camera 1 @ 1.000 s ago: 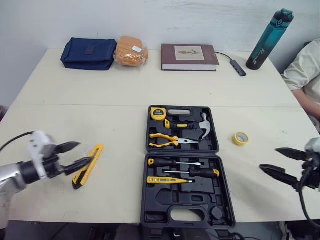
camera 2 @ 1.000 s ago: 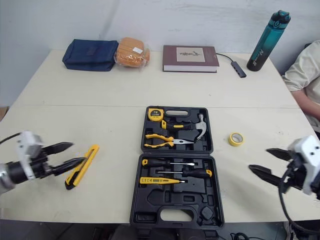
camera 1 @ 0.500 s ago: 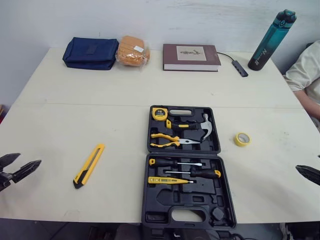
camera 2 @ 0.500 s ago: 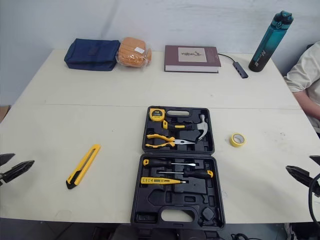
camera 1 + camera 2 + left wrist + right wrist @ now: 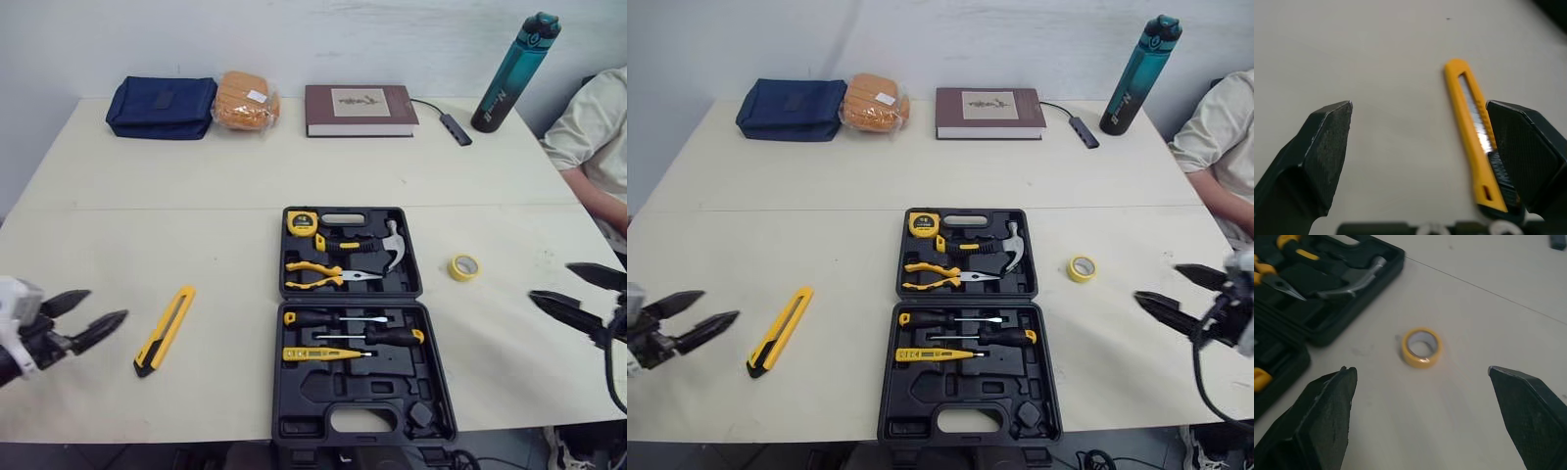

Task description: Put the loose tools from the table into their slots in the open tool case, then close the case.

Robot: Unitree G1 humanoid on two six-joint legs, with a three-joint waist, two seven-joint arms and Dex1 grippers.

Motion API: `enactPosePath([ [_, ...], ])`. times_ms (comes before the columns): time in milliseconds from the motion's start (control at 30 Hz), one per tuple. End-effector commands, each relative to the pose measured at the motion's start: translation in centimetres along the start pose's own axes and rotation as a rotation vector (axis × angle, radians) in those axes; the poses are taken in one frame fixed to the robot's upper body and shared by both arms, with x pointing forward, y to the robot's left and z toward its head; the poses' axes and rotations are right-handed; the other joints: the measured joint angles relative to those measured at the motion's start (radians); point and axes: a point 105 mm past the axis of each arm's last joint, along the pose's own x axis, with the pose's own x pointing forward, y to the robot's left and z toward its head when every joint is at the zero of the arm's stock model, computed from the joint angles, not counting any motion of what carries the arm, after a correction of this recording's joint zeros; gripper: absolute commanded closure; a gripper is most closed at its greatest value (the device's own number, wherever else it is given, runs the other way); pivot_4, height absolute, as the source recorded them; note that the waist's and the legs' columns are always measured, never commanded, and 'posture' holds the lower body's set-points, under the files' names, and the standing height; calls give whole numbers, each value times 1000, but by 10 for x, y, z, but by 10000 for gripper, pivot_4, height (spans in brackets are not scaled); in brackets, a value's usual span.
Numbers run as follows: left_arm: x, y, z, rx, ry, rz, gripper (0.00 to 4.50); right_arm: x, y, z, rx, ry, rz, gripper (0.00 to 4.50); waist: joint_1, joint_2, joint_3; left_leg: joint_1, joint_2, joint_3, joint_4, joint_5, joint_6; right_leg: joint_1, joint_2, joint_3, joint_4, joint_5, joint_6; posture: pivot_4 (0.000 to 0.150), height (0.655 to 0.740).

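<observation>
Desk, pale top, seam running left to right across it.

Tool case: black, open, both halves flat, at the middle of the front edge, its handle over that edge.
- Half nearer the desk's centre: tape measure, hammer, yellow-handled pliers.
- Half at the front edge: two screwdrivers, and a yellow tester pen below them.

Utility knife: yellow, loose, flat on the desk. It lies toward the front left corner, well apart from the case, its length slanting away from the front edge.

Tape roll: yellow, loose, flat on its side, just beside the case's right wall at hammer level.

Left tool: fingers spread wide, holding nothing, over the left front part of the desk near the knife. In the left wrist view the knife lies in the gap, close to one finger, and its dark end is partly hidden by that finger.

Right tool: fingers spread wide, holding nothing, by the right edge. In the right wrist view the roll sits in the gap, apart from both fingers.

Along the far edge, from the left corner: navy pouch, orange bundle in clear wrap, book, small dark adapter on a cable, teal bottle upright.

A person's sleeve at the right edge.
</observation>
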Motion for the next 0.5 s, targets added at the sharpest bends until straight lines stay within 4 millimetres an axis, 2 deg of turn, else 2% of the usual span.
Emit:
enactPosePath([
  [33, -4, -19, -8, 29, 24, 3, 732, 26, 42, 37, -66, -74, 236, 0, -8, 0, 0, 0, 0, 0, 0, 0, 0, 0, 0, 0, 0, 0, 0, 1500, 7400],
  [300, -3, -50, -40, 2, 80, 13, 732, 53, 113, 78, -164, -160, 664, 0, 7, -1, 1, -3, 0, -2, 5, -2, 3, 0, 0, -1, -2, 0, 1, 1500, 7400],
  [500, 12, -51, -48, 20, 93, 38, 732, 58, 137, 92, -223, -198, 834, 0, 14, -2, 1, -3, 0, -2, 6, -2, 4, 1, -1, -2, -2, 0, 1, 1500, 7400],
])
